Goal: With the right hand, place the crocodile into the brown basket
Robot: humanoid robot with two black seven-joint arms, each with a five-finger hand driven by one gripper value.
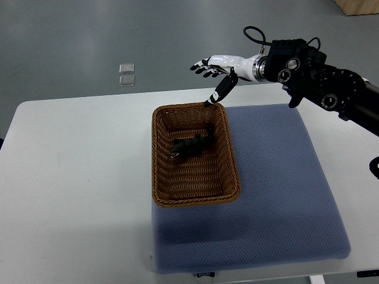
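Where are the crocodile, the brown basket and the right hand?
crocodile [190, 146]: top view, middle of its body.
brown basket [198, 200]: top view, on its near rim.
right hand [222, 64]: top view, middle of the hand.

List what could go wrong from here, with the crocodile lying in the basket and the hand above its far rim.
1. The open right hand hangs close over the brown basket's far rim, one finger pointing down at it; a low withdrawal might snag the rim and drag the basket.
2. The basket sits at the blue mat's left edge, so such a tug could tip it and spill the crocodile.
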